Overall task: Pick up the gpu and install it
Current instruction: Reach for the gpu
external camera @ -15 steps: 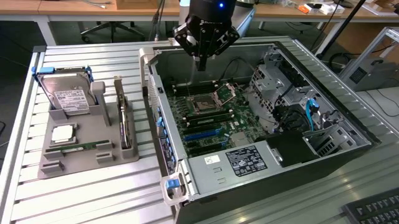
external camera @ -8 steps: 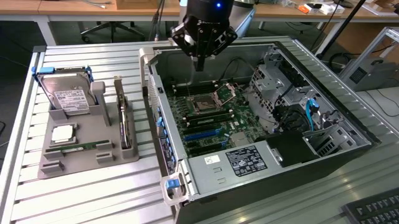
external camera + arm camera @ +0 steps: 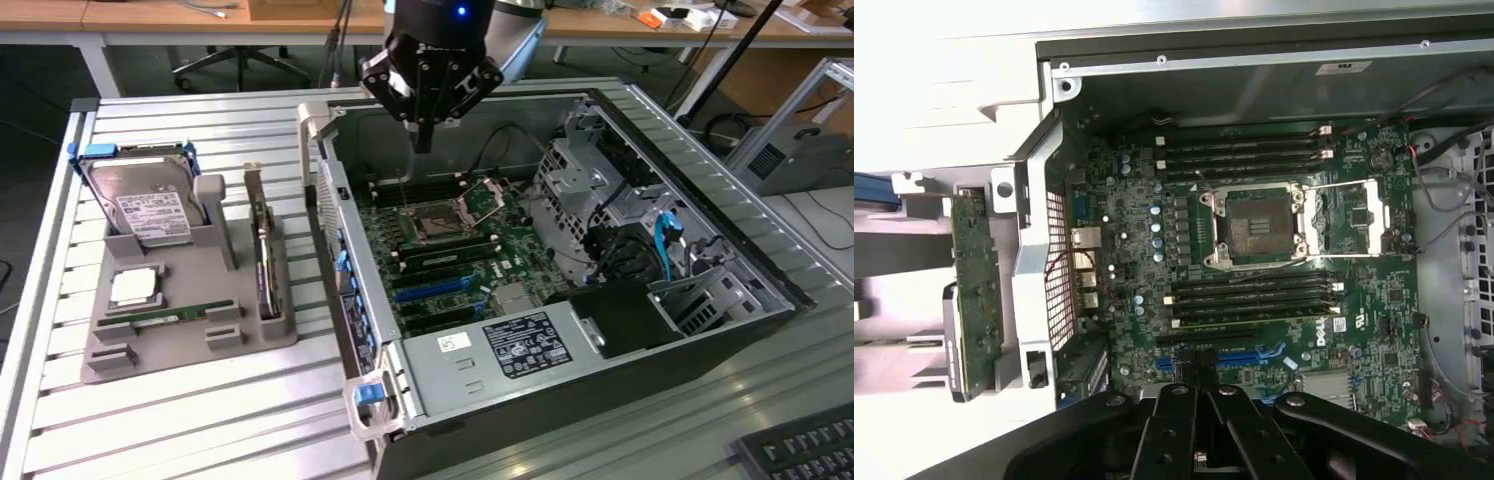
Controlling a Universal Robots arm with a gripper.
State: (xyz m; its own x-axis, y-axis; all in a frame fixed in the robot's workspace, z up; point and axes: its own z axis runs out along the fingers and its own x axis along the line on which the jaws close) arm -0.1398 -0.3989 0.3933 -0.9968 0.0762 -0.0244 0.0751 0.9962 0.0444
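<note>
Gripper (image 3: 422, 140) hangs at upper centre of the exterior view, over the open PC case (image 3: 320, 160) and above the motherboard (image 3: 447, 270). Its fingers are pressed together w/ nothing btwn them. In the wrist view the gripper (image 3: 1206, 385) is over the same board, w/ the CPU socket (image 3: 1254, 225) below it.

Gpu (image 3: 256, 240) stands on edge in the grey tray (image 3: 200, 280) on the exterior view's left. It's outside the case and well apart from the gripper. Wrist view shows its green board (image 3: 976, 290) just beside the case's side wall.

Same tray holds 1 hard drive (image 3: 147, 205) w/ blue handles and 1 RAM stick (image 3: 174, 317).
</note>
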